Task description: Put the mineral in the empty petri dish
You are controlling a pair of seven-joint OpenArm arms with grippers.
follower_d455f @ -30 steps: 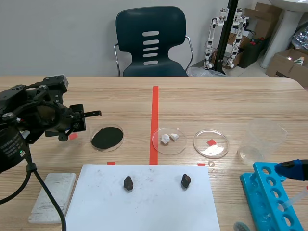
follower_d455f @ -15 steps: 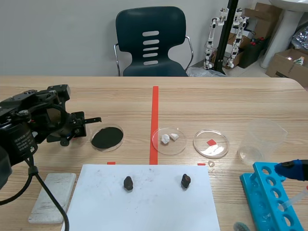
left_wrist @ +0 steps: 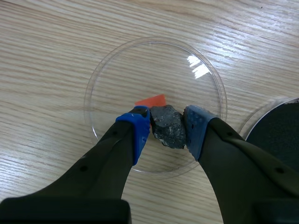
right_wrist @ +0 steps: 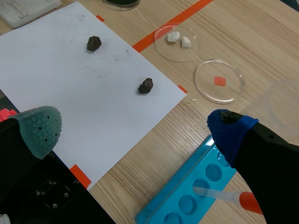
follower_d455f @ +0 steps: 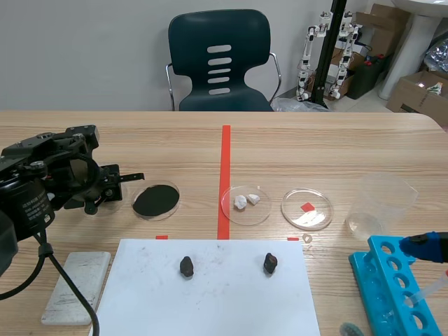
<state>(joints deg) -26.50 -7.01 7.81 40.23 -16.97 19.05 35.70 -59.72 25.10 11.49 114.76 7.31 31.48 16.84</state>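
Clamping dark grey, rough mineral (left_wrist: pixel 168 131), left end effector (left_wrist: pixel 167 126) sits over clear petri dish (left_wrist: pixel 108 84); right end effector (right_wrist: pixel 135 130) wide.

No writing, label, brand, number or sign can be read on anything here; the cardboard boxes (follower_d455f: pixel 418 91) at the far right are too small to make out any print.

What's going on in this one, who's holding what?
The left gripper is shut on a dark mineral chunk, over the empty petri dish, not yet released. The right gripper is open, idle near the blue tube rack. Two more dark mineral chunks lie on the white paper.
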